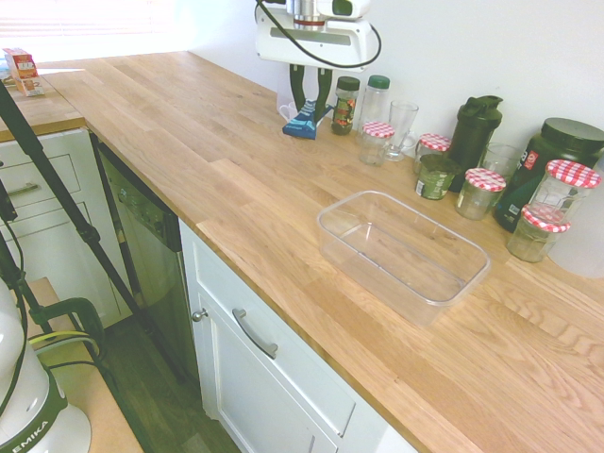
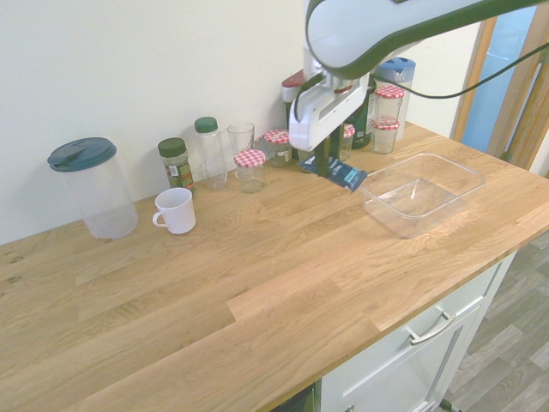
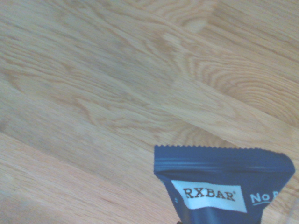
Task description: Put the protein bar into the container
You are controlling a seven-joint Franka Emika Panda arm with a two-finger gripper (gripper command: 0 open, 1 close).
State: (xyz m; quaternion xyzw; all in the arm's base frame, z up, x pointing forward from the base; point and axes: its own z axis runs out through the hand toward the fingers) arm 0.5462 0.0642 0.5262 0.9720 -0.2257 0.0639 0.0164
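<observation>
A dark-blue protein bar with white "RXBAR" print hangs tilted from my gripper, which is shut on one end of it well above the wooden counter near the back wall. The second exterior view shows the protein bar sticking out below my gripper, a short way left of the container. In the wrist view the protein bar's crimped end shows over bare wood. The container, a clear shallow rectangular tub, stands empty on the counter closer to the front edge, also visible in the second exterior view.
Along the wall stand spice bottles, a drinking glass, jars with red-checkered lids, a black shaker and a dark tub. A white mug and a lidded clear pitcher stand further off.
</observation>
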